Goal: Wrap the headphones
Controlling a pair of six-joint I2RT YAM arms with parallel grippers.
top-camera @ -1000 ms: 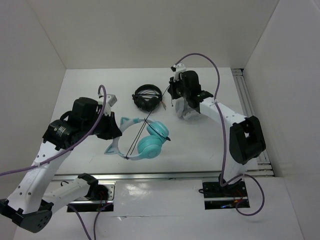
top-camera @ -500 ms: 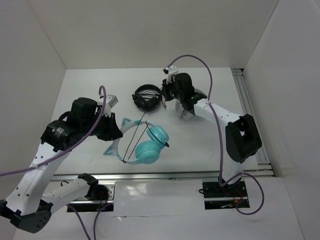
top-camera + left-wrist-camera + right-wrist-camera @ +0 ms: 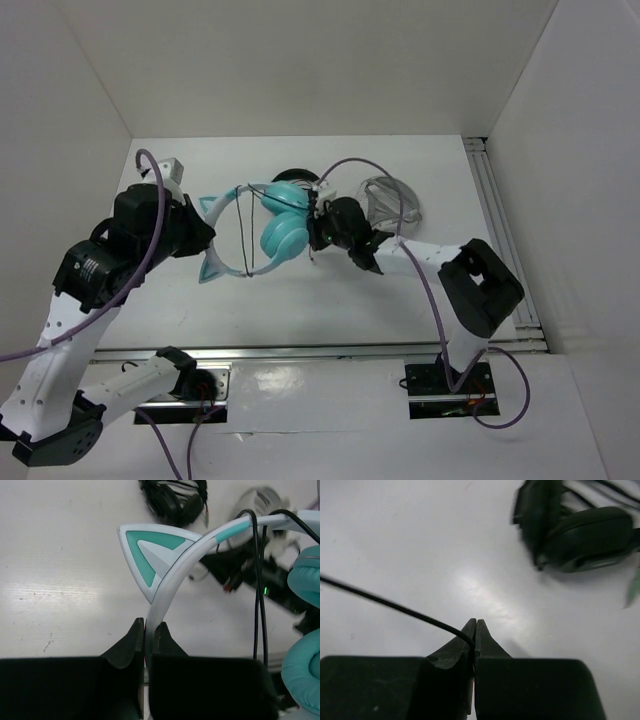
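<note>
Because headphones [image 3: 283, 236] overlap them, black headphones [image 3: 297, 177] barely show.

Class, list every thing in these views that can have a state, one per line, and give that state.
teal headphones: held up off the table by the headband.
black cable: pinched at one end, draped over the headband.
left gripper: shut on the headband.
right gripper: shut on the black cable.
black headphones: lying on the table, untouched.
grey-white headphones: lying on the table, untouched.
</note>
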